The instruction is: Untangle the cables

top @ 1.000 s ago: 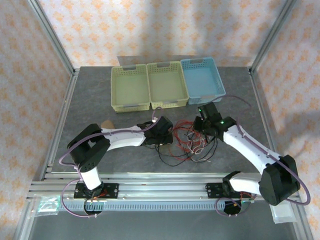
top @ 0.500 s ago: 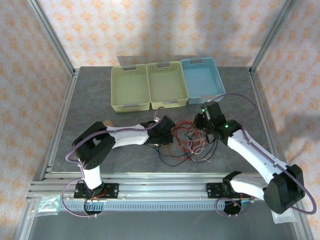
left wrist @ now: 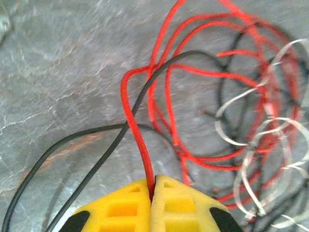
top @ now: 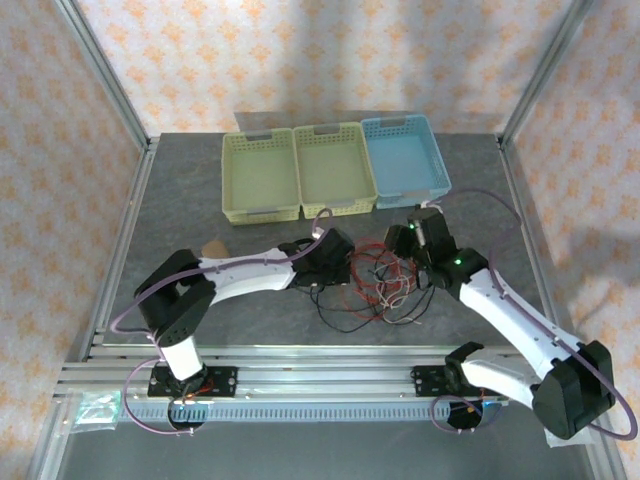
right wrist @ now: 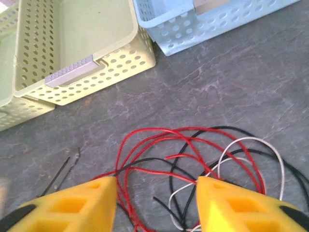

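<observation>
Count: three baskets in a row at the far side of the desk [top: 180, 200]: two pale yellow baskets [top: 262, 211] and one blue basket [top: 438, 152]. Two arms, two hands. Cables [top: 385, 285]: one tangle in three colours, red, black and whitish; the number of strands cannot be told

Position: the tangle lies on the desk on the near side of the blue basket, close to it, not touching

Left hand [left wrist: 153, 186]: at the tangle's edge, near-left of the blue basket. Clenched, yellow pads pressed together on a single red cable [left wrist: 134, 121] that runs out from between them. A black cable [left wrist: 111, 145] crosses it just past the pads

Right hand [right wrist: 157, 193]: over the edge of the tangle nearest the blue basket. Released, pads well apart with nothing between them; red, black and whitish loops lie on the desk beneath

Change from a second ago: the left hand was partly open and has closed on the red cable; the right hand was nearly shut and has parted; the right elbow has swung farther from the blue basket
</observation>
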Controlling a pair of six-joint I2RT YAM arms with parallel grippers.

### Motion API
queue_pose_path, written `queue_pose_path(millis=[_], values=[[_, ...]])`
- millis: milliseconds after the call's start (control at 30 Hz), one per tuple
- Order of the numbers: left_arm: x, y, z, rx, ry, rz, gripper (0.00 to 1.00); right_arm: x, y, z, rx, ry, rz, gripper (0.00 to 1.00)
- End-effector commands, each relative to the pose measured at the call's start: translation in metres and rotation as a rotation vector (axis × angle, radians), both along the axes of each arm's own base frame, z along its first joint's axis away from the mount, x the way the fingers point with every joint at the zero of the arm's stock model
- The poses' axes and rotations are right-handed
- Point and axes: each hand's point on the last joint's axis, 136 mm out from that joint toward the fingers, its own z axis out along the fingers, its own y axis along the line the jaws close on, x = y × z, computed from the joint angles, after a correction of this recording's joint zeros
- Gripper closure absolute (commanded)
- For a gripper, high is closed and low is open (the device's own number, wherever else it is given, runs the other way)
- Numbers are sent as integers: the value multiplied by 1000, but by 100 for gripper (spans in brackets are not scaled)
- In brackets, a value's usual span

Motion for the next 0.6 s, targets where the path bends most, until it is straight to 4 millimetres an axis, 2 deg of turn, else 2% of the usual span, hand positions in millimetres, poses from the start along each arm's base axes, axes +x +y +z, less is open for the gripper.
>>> queue_pose_path(millis=[0,267,467,567], values=[[13,0,64,-27,-161,-14,100,6,-3,24,-4,-129,5,50],[20,-2,155,-90,-341,-65,100,8,-5,57,20,-246,5,50],[20,-6,216,-172,-435,-92,100,-12,26,82,67,-348,257,48],[20,-6,244,-170,-505,-132,100,-16,30,95,88,-412,295,47]])
